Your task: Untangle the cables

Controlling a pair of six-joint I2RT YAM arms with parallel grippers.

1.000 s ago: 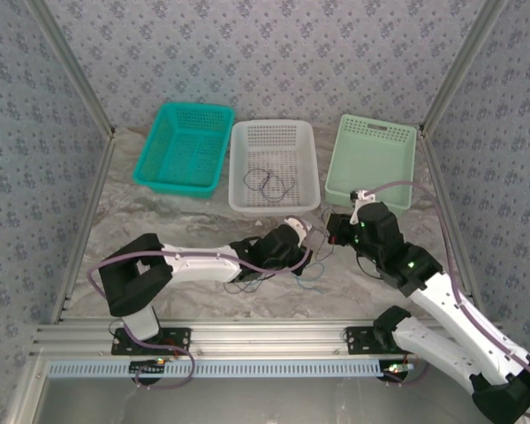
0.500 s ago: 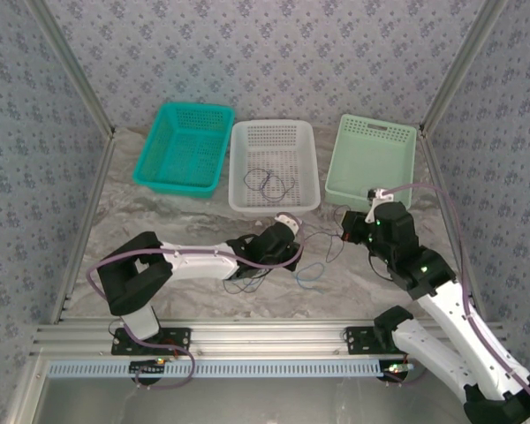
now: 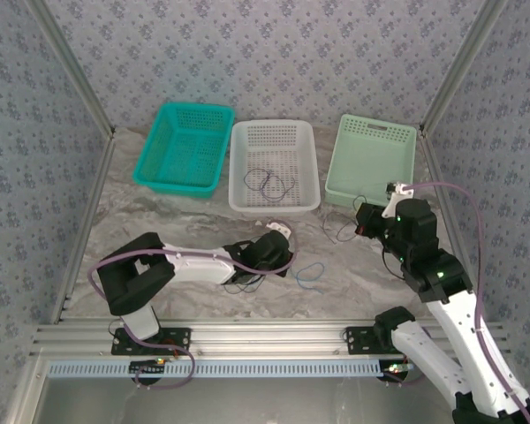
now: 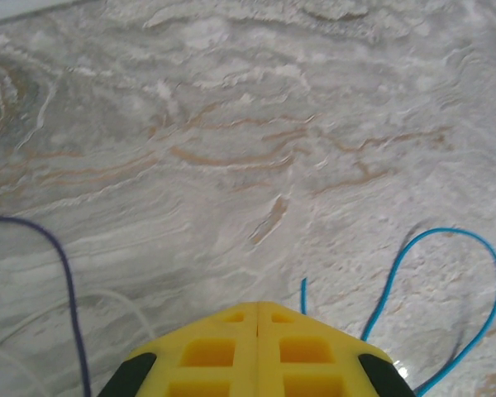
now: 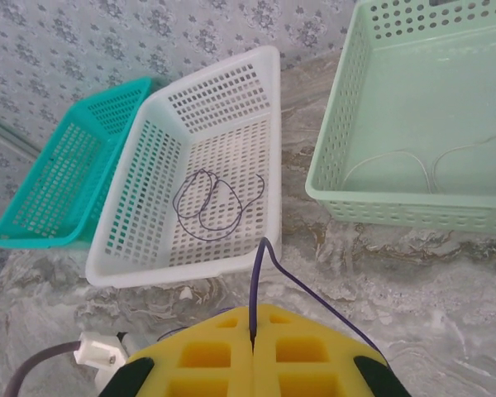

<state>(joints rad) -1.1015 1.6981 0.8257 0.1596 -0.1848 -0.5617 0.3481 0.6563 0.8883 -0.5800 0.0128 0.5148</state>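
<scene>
While clamped shut, right hand [image 5: 254, 313]: thin purple cable [image 5: 257, 281] is pinched at its tips.
Left hand [image 4: 257, 308]: closed too; thin blue cable loop [image 4: 394, 277] is seen just beside, on marbled tabletop [image 4: 231, 124].

Marble table [image 3: 159, 231], three baskets [image 3: 273, 206], loose cables [image 3: 310, 274]

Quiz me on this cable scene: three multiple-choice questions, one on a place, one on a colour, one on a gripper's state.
1. The coiled purple cable lies: A on the floor, B in the white basket, C over an arm.
2. The loop beside the left gripper is: A red, B yellow, C blue.
3. The right gripper is: A shut on a purple wire, B wide open, C gripping a basket.
Answers: B, it rests on white mesh; C, bright blue curve; A, wire pinched at its tip.
</scene>
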